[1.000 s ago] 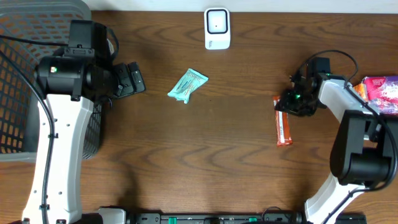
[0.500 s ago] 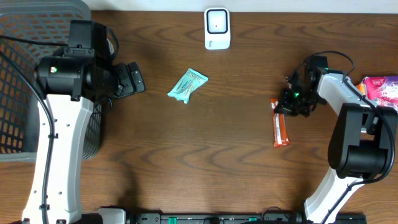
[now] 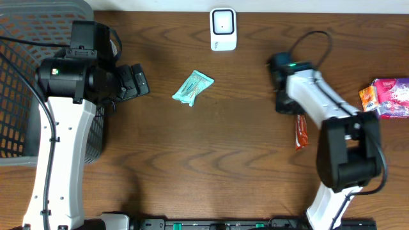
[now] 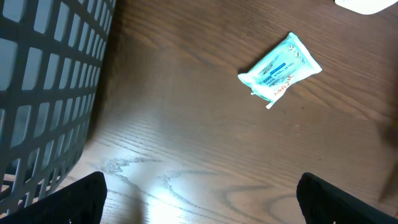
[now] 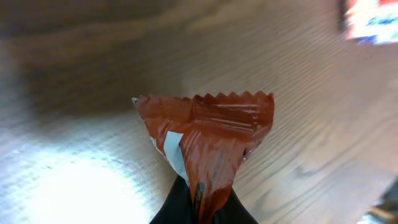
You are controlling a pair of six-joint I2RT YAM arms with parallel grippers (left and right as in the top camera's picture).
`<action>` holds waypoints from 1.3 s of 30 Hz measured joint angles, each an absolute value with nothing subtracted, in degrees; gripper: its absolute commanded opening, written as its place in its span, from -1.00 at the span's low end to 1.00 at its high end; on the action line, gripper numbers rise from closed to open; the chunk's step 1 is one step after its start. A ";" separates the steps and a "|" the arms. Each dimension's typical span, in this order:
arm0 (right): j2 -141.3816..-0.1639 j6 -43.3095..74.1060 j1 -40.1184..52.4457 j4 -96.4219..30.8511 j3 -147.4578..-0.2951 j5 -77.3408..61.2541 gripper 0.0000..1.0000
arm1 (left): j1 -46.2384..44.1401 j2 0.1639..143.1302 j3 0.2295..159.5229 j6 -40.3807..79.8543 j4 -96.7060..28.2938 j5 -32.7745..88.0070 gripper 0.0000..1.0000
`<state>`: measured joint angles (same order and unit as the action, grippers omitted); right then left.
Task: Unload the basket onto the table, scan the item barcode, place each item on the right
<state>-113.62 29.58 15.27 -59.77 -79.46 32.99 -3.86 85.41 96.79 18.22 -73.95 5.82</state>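
Pinching the red snack bar [image 5: 208,134] tight, the right gripper [image 5: 198,202] has swung it toward the far-edge scanner [image 3: 223,29] — scan likely next; left gripper [image 3: 136,81] gapes, idle.

Before and just left of the white box-shaped scanner [image 3: 223,29] lies the teal foil packet [image 3: 192,87]; far left, the dark plastic mesh basket [image 3: 19,64]; to its right, the red-orange wrapped bar [image 3: 300,133], then the pink packet [image 3: 391,96].

The left arm [image 3: 61,128] stands well left of the white scanner [image 3: 223,29], its left gripper [image 3: 136,81] aimed toward it, jaws spread wide. The right arm [image 3: 319,102] bends in just right of the scanner, its right gripper [image 5: 199,206] pinched tight on a red wrapper [image 5: 208,134].
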 measured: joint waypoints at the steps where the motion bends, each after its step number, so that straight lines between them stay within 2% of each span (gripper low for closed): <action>1: -114.45 30.79 17.23 -59.40 -79.46 35.09 -0.98 | -3.84 85.41 96.79 18.22 -73.95 5.82 0.96; 4: -116.81 32.88 21.10 -58.39 -79.46 37.21 -0.98 | -3.86 85.41 96.79 18.22 -73.95 5.80 0.96; 5: -117.75 33.45 22.63 -57.78 -79.46 37.19 -0.90 | -3.86 85.41 96.79 18.22 -73.95 5.82 0.96; 6: -118.54 33.89 23.94 -57.10 -79.46 36.95 -0.69 | -3.86 85.41 96.79 18.22 -73.95 5.82 0.95; 9: -119.77 34.85 27.51 -54.87 -79.44 35.31 0.27 | -3.86 85.41 96.79 18.22 -73.93 5.80 0.96; 10: -119.77 35.09 28.64 -54.35 -79.46 34.79 0.40 | -3.86 85.41 96.79 18.22 -73.93 5.80 0.96; 12: -119.77 35.29 30.85 -54.19 -79.99 34.11 0.47 | -3.86 85.41 96.79 18.22 -73.95 5.80 0.96; 18: -119.87 34.68 33.71 -60.36 -88.53 31.55 0.50 | -3.84 85.41 96.79 18.22 -73.95 5.82 0.96; 26: -119.87 26.76 30.06 -70.08 -105.78 24.91 0.54 | -3.86 85.41 96.79 18.22 -73.95 5.82 0.95; 30: -119.87 22.48 27.62 -75.77 -106.08 21.02 0.40 | -3.86 85.41 96.79 18.22 -73.93 5.82 0.96; 33: -119.87 21.21 26.11 -77.12 -104.57 19.62 0.37 | -3.86 85.41 96.79 18.22 -73.93 5.82 0.95; 35: -119.87 20.49 25.32 -75.59 -101.93 19.00 0.27 | -3.84 85.41 96.79 18.22 -73.93 5.80 0.95; 39: -119.87 20.49 24.27 -68.93 -94.85 18.94 0.30 | -3.84 85.41 96.79 18.22 -73.93 5.82 0.96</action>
<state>-119.87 20.49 24.27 -68.93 -94.85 18.94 -3.84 85.41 96.79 18.22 -73.93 5.82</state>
